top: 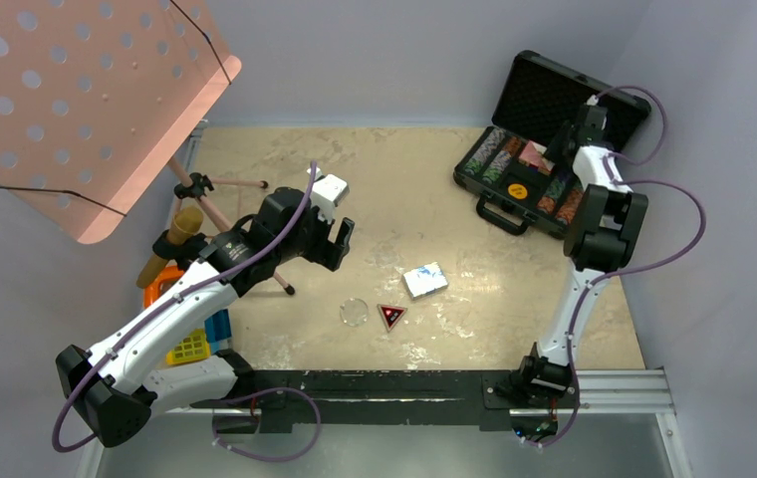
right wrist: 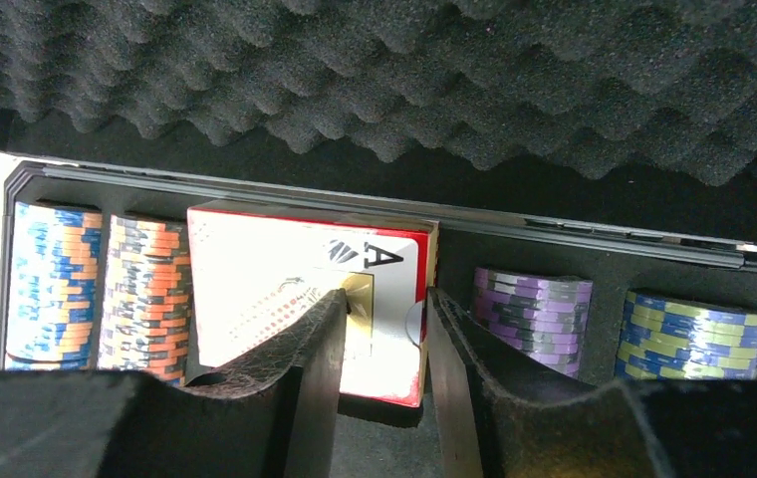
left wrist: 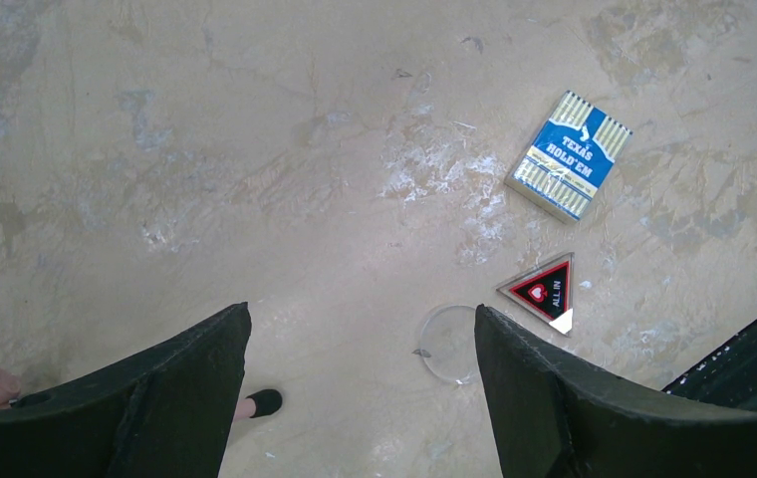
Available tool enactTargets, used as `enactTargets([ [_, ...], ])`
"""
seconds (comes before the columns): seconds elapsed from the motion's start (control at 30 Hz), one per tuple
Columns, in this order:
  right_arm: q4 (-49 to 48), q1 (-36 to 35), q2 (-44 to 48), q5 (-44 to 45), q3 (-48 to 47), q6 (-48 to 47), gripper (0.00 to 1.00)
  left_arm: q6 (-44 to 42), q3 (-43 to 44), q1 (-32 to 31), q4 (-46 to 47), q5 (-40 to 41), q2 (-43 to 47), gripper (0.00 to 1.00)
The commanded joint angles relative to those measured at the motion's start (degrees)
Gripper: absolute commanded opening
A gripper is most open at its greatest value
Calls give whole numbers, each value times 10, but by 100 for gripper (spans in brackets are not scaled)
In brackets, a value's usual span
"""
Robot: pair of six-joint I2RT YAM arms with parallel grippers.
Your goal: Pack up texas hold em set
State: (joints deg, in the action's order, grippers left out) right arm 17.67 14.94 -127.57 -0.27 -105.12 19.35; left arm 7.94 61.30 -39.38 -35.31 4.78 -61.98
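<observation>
Labels: blue deck [left wrist: 567, 154] "TEXAS HOLD'EM", marker [left wrist: 544, 291] "ALL IN", both on table [top: 404, 169] left of case [top: 564, 90].
Left claw [left wrist: 362, 311] gapes empty, pointing down left of case; right claw [right wrist: 386, 295] inside case, part-shut over red deck [right wrist: 285, 289], grip unclear.

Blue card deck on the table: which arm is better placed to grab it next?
Left, probably. The left end effector hovers open over the table, with the blue deck just ahead. The right end effector is across at the briefcase, busy at the red deck.
</observation>
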Motion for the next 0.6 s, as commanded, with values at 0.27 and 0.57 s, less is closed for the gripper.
enactTargets([
  [0.27, -29, -31, 94, 102, 42, -43, 59, -1, 22, 2, 12, 4, 7, 86],
  [0.57, -85, -36, 93, 57, 40, -86, 48, -1, 21, 2, 12, 3, 3, 86],
])
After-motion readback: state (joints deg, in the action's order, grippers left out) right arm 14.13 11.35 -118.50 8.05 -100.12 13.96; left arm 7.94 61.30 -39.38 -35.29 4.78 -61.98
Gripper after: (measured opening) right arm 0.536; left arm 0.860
